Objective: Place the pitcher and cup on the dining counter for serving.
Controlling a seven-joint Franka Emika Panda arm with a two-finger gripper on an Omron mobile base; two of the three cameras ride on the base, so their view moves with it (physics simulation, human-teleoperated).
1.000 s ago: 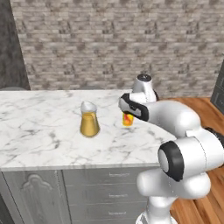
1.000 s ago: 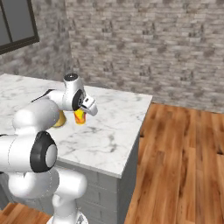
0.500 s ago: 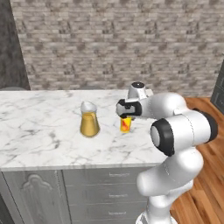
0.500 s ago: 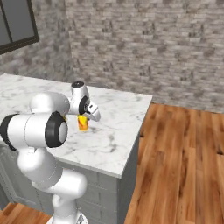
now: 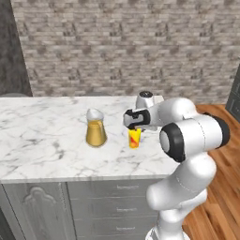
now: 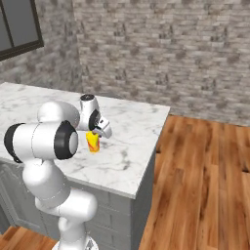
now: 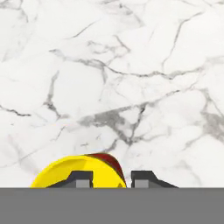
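Releasing the small yellow tumbler cup [image 5: 134,138] onto the white grey-veined marble dining counter [image 5: 42,145]: the two-finger gripper [image 7: 111,178] sits just over its rim, jaws parted slightly, one fingertip over the cup, one outside; whether they still touch it cannot be told. Clear glass pitcher [image 5: 95,128] of amber liquid stands near. Next: lift clear. Since the earlier frame the cup has come down onto the marble.
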